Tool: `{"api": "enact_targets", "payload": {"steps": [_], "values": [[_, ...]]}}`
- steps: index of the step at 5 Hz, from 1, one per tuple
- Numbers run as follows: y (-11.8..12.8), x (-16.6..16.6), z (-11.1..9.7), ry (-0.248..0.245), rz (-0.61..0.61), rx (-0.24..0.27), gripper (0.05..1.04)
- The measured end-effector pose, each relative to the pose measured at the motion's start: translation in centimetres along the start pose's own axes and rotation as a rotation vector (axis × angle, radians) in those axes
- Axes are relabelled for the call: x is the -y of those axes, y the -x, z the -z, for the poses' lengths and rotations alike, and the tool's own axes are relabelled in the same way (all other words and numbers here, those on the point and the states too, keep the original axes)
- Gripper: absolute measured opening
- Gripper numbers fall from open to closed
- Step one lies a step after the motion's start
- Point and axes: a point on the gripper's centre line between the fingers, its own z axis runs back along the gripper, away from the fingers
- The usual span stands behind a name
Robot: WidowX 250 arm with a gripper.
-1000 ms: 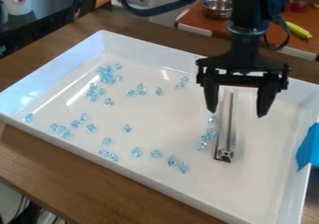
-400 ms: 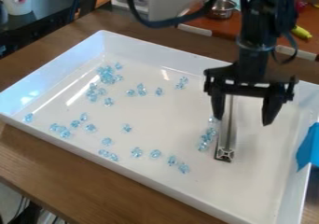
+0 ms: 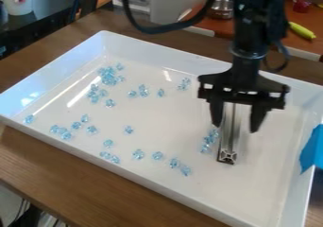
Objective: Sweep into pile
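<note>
Straddling the metal bar [image 3: 230, 143], your gripper [image 3: 236, 128] hangs fairly wide open, holding nothing, likely so you can clamp a sweeper for the blue beads [image 3: 107, 76], scattered across the white tray [image 3: 151, 54], some just beside the bar.

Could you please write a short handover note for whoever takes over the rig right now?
Gripper: over the tray, jaws open, one either side of the metal bar in this view, not clamped on it.
Blue beads: scattered across the tray in clusters and singles, a few beside the bar.
Done: some beads lie clustered, but no single pile.
Left: probably grip the bar, then sweep the beads together.
</note>
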Motion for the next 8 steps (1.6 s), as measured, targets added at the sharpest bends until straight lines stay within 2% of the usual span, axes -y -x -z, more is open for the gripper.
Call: {"api": "enact_targets", "payload": {"steps": [1,2,3,5,6,7,8], "values": [[0.1,-1.0,0.4,0.002,0.018,-0.019,0.391],[0.5,-3.2,0.1,0.005,0.018,-0.042,0.375],[0.8,-5.3,0.1,0.001,0.024,-0.039,0.375],[0.7,-9.6,0.2,-0.008,0.034,-0.016,0.375],[0.5,-11.2,0.4,-0.023,0.028,0.013,0.375],[0.0,-14.0,0.3,-0.037,0.011,0.011,0.375],[0.1,-17.2,0.3,-0.057,-0.022,-0.015,0.375]]}}
